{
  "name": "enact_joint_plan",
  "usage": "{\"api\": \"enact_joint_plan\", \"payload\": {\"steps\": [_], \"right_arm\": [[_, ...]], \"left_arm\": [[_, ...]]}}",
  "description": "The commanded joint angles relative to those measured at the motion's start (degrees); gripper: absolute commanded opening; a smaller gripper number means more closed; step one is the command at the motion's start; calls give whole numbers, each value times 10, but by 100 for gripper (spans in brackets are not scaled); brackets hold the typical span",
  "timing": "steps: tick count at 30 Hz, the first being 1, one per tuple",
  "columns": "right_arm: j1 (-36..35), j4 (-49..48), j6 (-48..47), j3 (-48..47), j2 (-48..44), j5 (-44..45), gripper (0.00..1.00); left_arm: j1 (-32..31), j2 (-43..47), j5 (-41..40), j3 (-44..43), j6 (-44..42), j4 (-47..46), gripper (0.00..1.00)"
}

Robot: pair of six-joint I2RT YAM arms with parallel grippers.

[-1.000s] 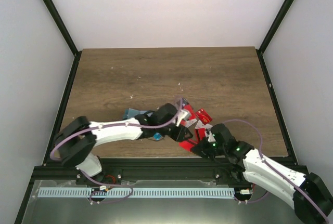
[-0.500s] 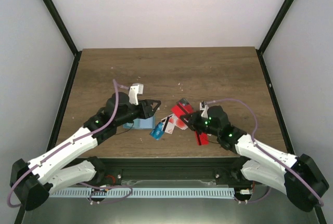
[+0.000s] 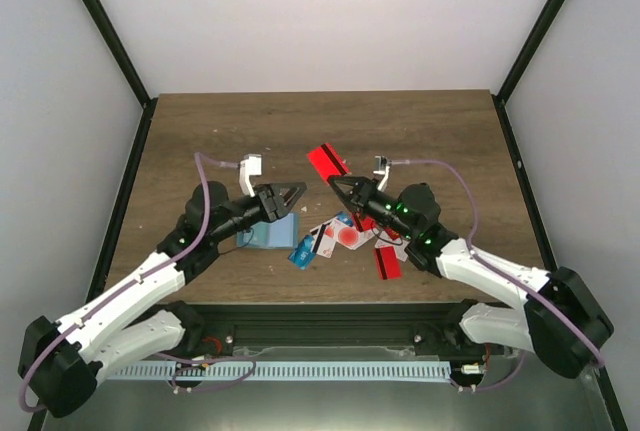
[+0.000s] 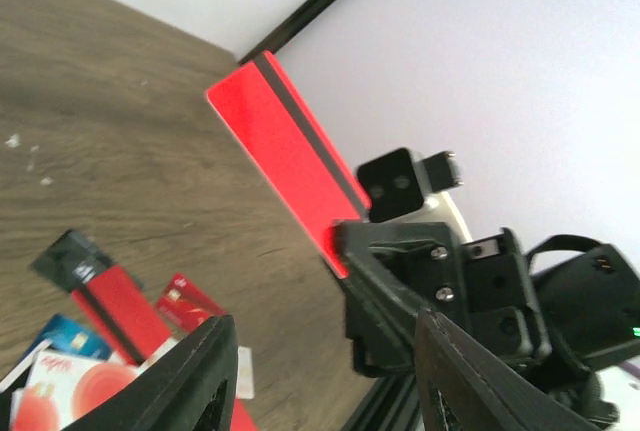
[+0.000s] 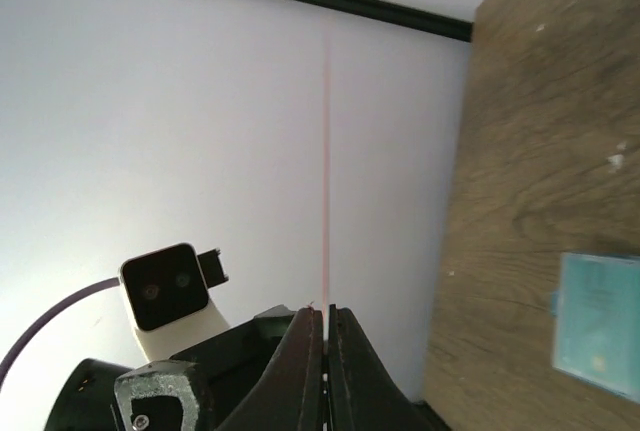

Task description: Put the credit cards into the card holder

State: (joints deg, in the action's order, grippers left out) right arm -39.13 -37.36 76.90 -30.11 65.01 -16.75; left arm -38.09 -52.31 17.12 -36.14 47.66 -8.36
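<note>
My right gripper (image 3: 338,183) is shut on a red credit card (image 3: 324,162) with a black stripe and holds it in the air, tilted, above the table's middle. In the left wrist view that card (image 4: 285,151) sticks up out of the right gripper's fingers (image 4: 385,271). In the right wrist view it is a thin edge-on red line (image 5: 326,171) between the shut fingertips (image 5: 324,316). My left gripper (image 3: 298,199) is open and empty, facing the card from the left. Below it the teal-blue card holder (image 3: 268,234) lies flat; the right wrist view also catches the holder (image 5: 600,326).
A loose pile of cards (image 3: 338,236) lies right of the holder: a blue one (image 3: 300,253), a white one with a red circle (image 4: 70,391), red ones (image 4: 110,301). Another red card (image 3: 388,264) lies near the front edge. Black frame rails border the table.
My left arm drew back from the pile toward the left and its gripper opened. My right gripper rose from the front edge, carrying the red card up and toward the middle.
</note>
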Motion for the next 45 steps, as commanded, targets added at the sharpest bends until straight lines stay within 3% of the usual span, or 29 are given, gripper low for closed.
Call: {"api": "enact_joint_plan", "payload": {"steps": [1, 12, 30, 45], "right_arm": [[1, -119, 38, -22, 30, -42, 1], [-26, -219, 72, -29, 80, -64, 1], [-50, -258, 76, -43, 111, -80, 1], [-52, -274, 74, -33, 118, -90, 1]], "left_arm": [[5, -7, 43, 6, 6, -97, 51], [19, -26, 33, 11, 19, -145, 43], [26, -42, 50, 25, 46, -208, 30], [27, -53, 42, 21, 54, -211, 4]]}}
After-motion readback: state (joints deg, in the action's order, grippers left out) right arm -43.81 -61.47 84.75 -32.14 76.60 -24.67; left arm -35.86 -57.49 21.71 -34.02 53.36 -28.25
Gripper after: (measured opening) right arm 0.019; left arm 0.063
